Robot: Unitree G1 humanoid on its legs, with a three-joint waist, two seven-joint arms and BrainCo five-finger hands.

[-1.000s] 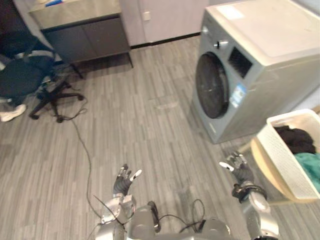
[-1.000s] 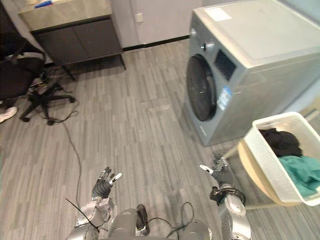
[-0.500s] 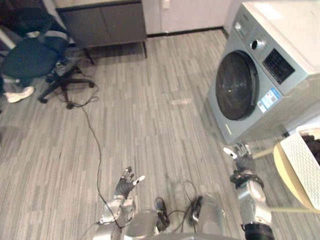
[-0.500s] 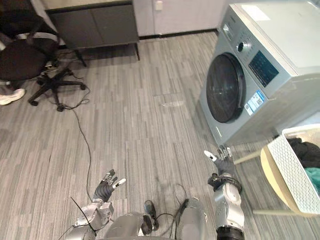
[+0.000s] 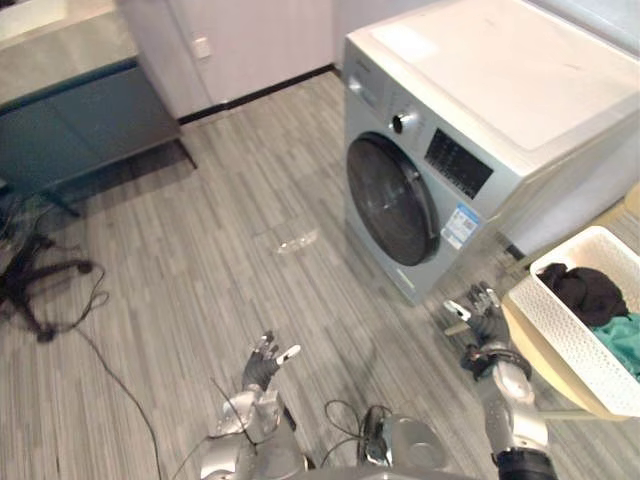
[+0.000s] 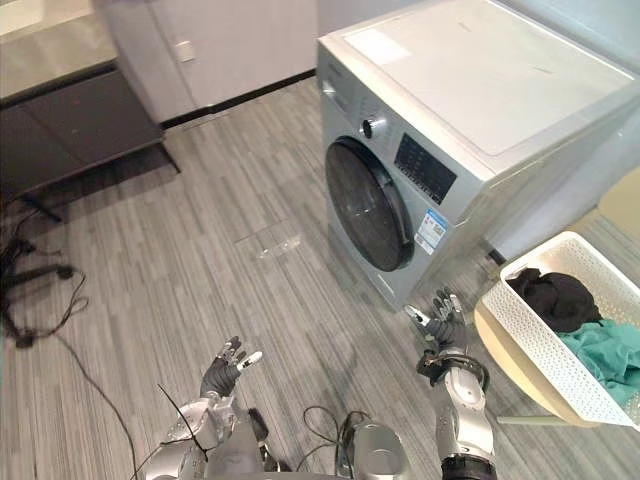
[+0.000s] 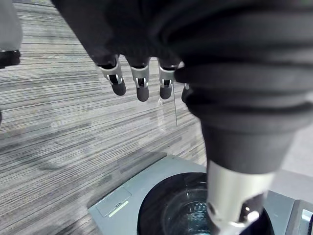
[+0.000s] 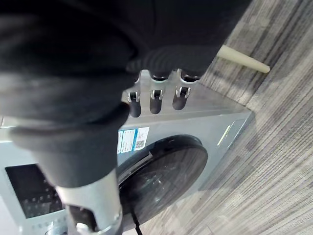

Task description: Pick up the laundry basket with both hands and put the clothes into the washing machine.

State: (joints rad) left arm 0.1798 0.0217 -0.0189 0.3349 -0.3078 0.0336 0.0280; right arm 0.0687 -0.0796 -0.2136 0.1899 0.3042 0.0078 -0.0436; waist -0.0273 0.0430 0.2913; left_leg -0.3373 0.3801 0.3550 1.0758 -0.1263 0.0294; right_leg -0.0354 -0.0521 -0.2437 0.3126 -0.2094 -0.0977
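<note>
A white perforated laundry basket [image 5: 568,335] rests on a pale chair [image 6: 500,345] at the right, with black clothes [image 5: 581,287] and teal clothes [image 5: 622,333] inside. A grey washing machine [image 5: 470,150] stands ahead, its round dark door [image 6: 366,206] closed. My right hand [image 6: 443,325] hovers open just left of the basket, empty and not touching it. My left hand [image 5: 264,366] hangs open and empty over the floor at lower centre. Straight fingers [image 8: 154,100] show in the right wrist view, with the washer door [image 8: 166,171] beyond.
A dark cabinet [image 5: 80,120] stands against the back wall at upper left. An office chair base [image 5: 30,285] and a floor cable [image 5: 110,370] lie at the left. Grey plank floor [image 5: 220,290] spreads open between me and the washer.
The camera has swung right: washer and basket now sit more central, with chair and cabinet sliding left. Both hands remain open and empty; the right hand is beside the basket.
</note>
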